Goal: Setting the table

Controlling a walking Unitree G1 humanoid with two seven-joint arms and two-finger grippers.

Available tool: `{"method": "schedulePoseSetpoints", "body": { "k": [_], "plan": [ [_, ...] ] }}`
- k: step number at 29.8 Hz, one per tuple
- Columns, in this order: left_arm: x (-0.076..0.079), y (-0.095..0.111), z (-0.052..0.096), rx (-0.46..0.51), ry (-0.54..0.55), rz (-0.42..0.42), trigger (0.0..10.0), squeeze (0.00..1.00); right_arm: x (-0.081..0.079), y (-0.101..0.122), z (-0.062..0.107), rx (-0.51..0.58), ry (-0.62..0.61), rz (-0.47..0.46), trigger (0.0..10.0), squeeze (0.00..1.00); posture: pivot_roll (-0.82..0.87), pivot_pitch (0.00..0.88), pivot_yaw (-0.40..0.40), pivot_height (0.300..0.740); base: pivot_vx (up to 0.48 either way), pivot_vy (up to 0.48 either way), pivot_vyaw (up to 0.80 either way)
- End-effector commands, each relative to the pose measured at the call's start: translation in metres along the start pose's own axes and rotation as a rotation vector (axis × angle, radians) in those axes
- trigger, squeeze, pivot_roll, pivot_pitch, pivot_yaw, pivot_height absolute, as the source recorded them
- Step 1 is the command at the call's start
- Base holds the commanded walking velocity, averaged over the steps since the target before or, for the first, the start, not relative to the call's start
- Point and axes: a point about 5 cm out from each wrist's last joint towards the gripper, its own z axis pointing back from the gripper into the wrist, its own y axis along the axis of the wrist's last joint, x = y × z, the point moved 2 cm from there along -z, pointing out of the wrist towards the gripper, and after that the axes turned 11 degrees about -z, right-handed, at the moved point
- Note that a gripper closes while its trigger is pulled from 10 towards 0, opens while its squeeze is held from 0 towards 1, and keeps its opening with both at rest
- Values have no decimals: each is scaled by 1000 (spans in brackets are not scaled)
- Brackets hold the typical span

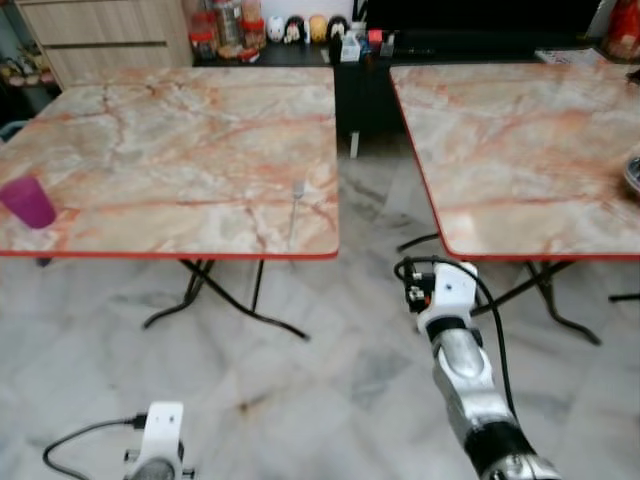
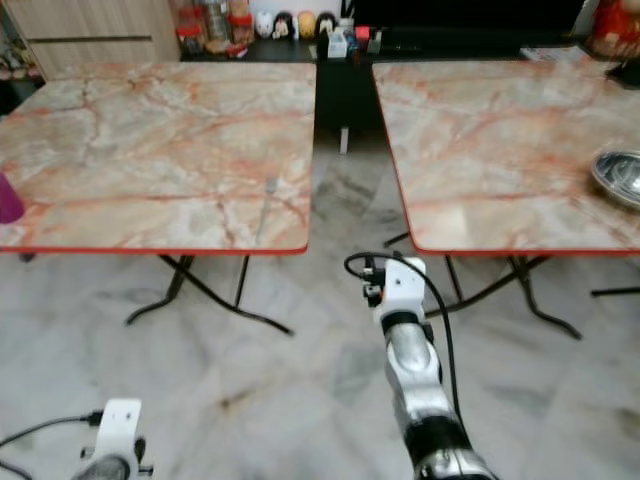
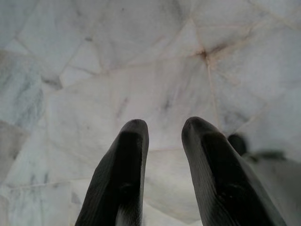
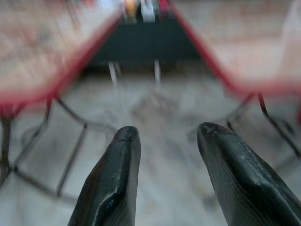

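Two marble-patterned tables with red edges stand side by side. The left table carries a purple cup near its left edge and a thin silver utensil close to its front right corner. A metal bowl rests at the right side of the right table. My right arm is raised low in front of the gap between the tables. Its gripper is open and holds nothing. My left arm hangs low, and its gripper points at the floor, open and empty.
A dark cabinet with bottles and small figurines stands behind the gap between the tables. A wooden drawer unit is at the back left. Black folding legs spread under both tables over the marble floor.
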Motion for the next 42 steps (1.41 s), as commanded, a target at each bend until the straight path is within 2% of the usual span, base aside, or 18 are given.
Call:
{"method": "schedulePoseSetpoints", "body": {
  "k": [1, 3, 4, 6, 8, 10, 14, 18, 20, 29, 33, 42],
  "plan": [
    [-5, 3, -1, 5, 8, -7, 10000, 0, -1, -13, 2, -66, 5, -22, 10000, 0, -7, 91, 9, 740, 0, 480, 0],
    [-5, 4, -1, 6, 6, -7, 10000, 0, 4, -25, 6, -124, -12, -27, 10000, 0, -7, 90, 7, 740, 0, 388, 0],
    [-4, 4, -1, 3, 2, -5, 10000, 0, 12, -40, 13, -197, -44, -33, 10000, 0, -4, 90, 6, 740, 0, 311, 0],
    [-4, 4, -1, 3, 2, -5, 10000, 0, 14, -44, 14, -216, -51, -37, 10000, 0, -4, 90, 6, 740, 0, 311, 0],
    [-3, 5, -1, 7, 0, -11, 10000, 0, 20, -62, 25, -308, -76, -38, 10000, 0, 3, 91, 8, 740, 0, 0, 0],
    [-3, 5, -1, 8, 0, -15, 10000, 0, 23, -68, 29, -336, -85, -38, 10000, 0, 3, 90, 8, 740, 0, 0, 0],
    [-2, 6, -2, 13, -12, -30, 10000, 0, 38, -116, 69, -564, -171, -86, 10000, 0, 14, 90, 10, 740, 0, 0, 0],
    [-3, 6, -2, 16, -6, -30, 10000, 0, 36, -129, 82, -616, -168, -98, 10000, 0, 12, 95, 11, 740, 0, 0, 0],
    [-5, 4, -1, 1, 4, -28, 10000, 0, 36, -145, 101, -693, -183, -95, 10000, 0, 11, 101, 13, 740, 0, 0, 0],
    [-6, 2, -1, 1, 6, -25, 10000, 0, 37, -148, 104, -692, -192, -120, 10000, 0, 5, 105, 17, 740, 27, 0, 0],
    [-6, 2, -1, 3, 8, -24, 10000, 0, 38, -144, 99, -672, -209, -153, 10000, 0, 10, 104, 14, 740, 261, 0, 0],
    [-6, 0, -1, -1, 8, -26, 10000, 0, 34, -140, 93, -659, -192, -153, 10000, 0, 19, 88, 16, 740, 295, 0, 0]
  ]
}}
